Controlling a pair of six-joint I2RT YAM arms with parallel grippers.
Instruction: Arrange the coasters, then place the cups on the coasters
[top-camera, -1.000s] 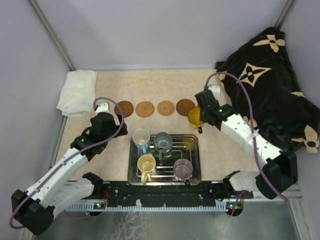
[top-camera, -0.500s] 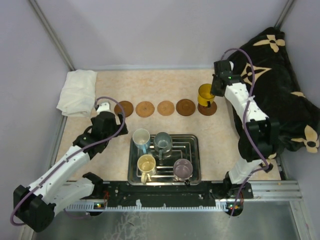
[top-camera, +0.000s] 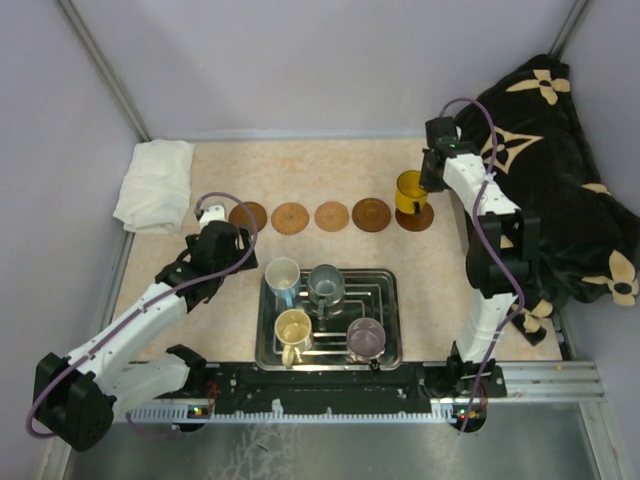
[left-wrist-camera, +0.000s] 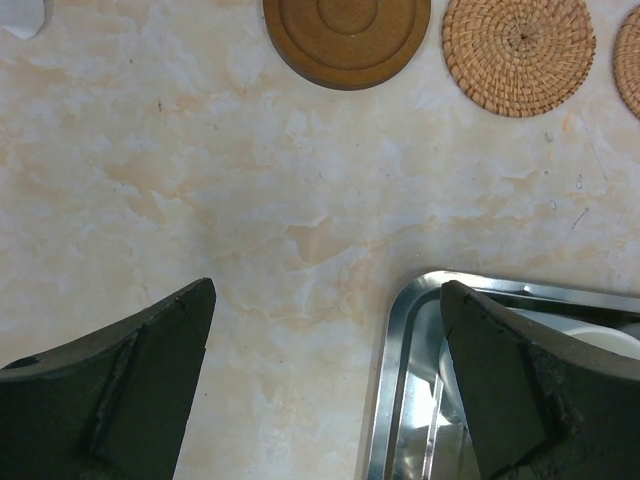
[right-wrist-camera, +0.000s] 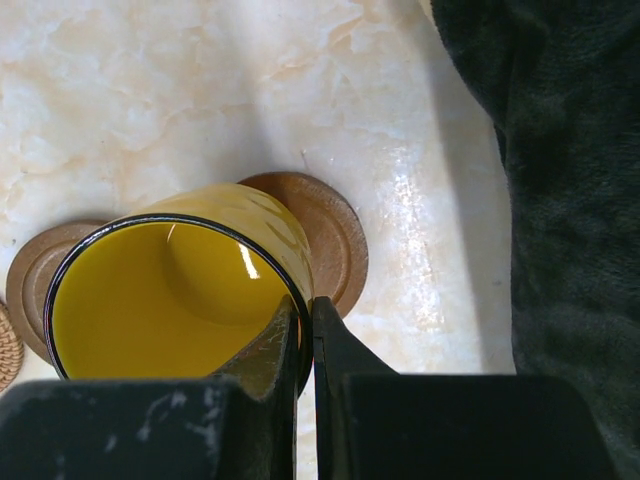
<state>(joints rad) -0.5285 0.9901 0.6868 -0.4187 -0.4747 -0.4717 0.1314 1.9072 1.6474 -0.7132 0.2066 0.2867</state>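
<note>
The yellow mug (right-wrist-camera: 170, 290) is pinched tight at the rim by the right gripper (right-wrist-camera: 305, 320), right over the end coaster (right-wrist-camera: 335, 240). The left gripper (left-wrist-camera: 325, 290) is spread wide, nothing held, by the tray (left-wrist-camera: 395, 330).

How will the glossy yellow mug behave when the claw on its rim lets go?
Likely stable: the glossy yellow mug looks wide and squat. Its shiny wall may slide in the right claw, which pinches only the thin rim. The round brown coaster beneath looks flat, so rolling seems unlikely.

Yellow cup (right-wrist-camera: 170, 290), brown coaster (right-wrist-camera: 335, 240), marbled beige table (left-wrist-camera: 250, 200).
</note>
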